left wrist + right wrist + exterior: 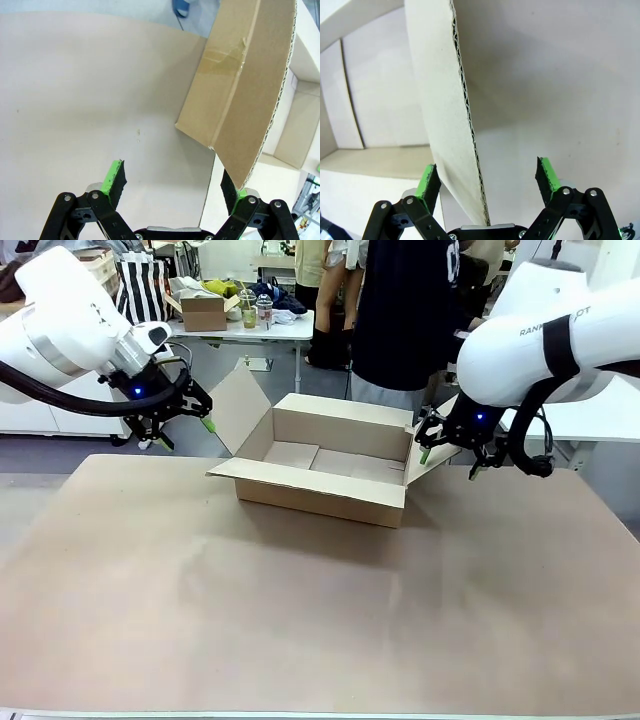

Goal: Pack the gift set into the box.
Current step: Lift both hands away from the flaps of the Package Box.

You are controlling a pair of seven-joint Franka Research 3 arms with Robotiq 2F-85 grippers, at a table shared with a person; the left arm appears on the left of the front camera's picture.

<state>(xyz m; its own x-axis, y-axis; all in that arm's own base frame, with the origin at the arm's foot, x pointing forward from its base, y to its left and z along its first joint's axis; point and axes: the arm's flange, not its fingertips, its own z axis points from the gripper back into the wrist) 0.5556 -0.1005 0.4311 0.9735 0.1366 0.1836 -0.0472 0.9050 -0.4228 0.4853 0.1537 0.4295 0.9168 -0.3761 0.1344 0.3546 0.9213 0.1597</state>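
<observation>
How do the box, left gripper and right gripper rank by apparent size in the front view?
1. box, clearly largest.
2. left gripper and right gripper: look alike, so unranked.
</observation>
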